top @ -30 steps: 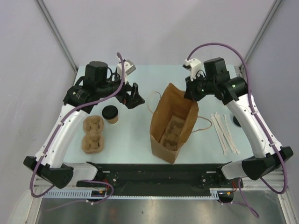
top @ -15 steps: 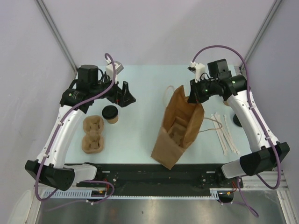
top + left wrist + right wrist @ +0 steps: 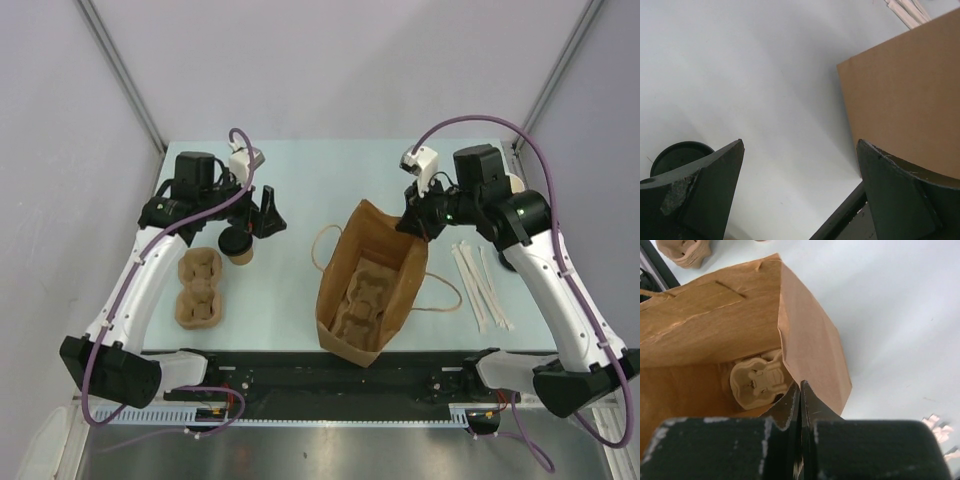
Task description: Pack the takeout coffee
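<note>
The takeout coffee (image 3: 236, 244), a tan cup with a black lid, stands on the table left of centre; its lid shows at the lower left of the left wrist view (image 3: 677, 154). My left gripper (image 3: 263, 214) is open and empty just right of and behind the cup, apart from it (image 3: 800, 146). The brown paper bag (image 3: 352, 262) stands open at the middle, with a pulp cup carrier (image 3: 362, 298) inside. My right gripper (image 3: 414, 222) is shut on the bag's far right rim (image 3: 800, 386); the carrier shows inside the bag (image 3: 756, 381).
A second pulp carrier (image 3: 198, 287) lies on the table left of the cup and shows in the right wrist view (image 3: 684, 251). Wooden stirrers (image 3: 481, 283) lie right of the bag. The bag's handles (image 3: 437, 290) stick out from its rim. The bag's side (image 3: 910, 95) fills the right of the left wrist view.
The bag was tipped to the right half a second ago and now stands upright with its mouth wide. My left gripper moved left and down, closer to the coffee.
</note>
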Tool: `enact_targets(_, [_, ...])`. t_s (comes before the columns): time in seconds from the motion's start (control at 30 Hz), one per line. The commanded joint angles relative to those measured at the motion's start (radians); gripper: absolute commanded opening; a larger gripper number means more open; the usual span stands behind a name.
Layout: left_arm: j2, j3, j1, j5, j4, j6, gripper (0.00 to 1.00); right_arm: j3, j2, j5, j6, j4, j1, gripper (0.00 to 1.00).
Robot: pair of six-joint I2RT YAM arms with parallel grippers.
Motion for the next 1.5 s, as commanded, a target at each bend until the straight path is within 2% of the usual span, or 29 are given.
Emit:
enact_targets(0.0, [-0.022,-0.018,0.008,-0.009,0.06,0.019,0.99,-0.01,-0.064,0.0,-0.04,0.076,0.033,0.0])
enact_targets(0.3, [-0.03,-0.067,0.014,-0.018,0.094,-0.003,0.99,-0.017,-0.128,0.012,-0.022,0.174,0.085,0.0])
enact_targets(0.5, [0.002,-0.041,0.048,-0.061,0.063,-0.004,0.99,-0.016,-0.075,0.092,0.001,0.18,0.099,0.0])
enact_targets(0.6, [0.045,0.002,0.078,-0.148,0.014,0.012,1.0,-0.004,-0.024,0.16,0.036,0.17,0.096,0.0])
enact_targets(0.9, [0.16,0.045,0.152,-0.291,-0.106,0.054,1.0,0.012,0.069,0.154,0.153,0.156,-0.045,0.0])
enact_targets(1.1, [0.22,0.011,0.18,-0.343,-0.114,0.057,0.99,0.003,0.091,0.126,0.211,0.15,-0.108,0.0])
enact_targets(1.47, [0.297,-0.035,0.212,-0.329,-0.094,0.082,0.99,-0.007,0.09,0.117,0.245,0.157,-0.136,0.0])
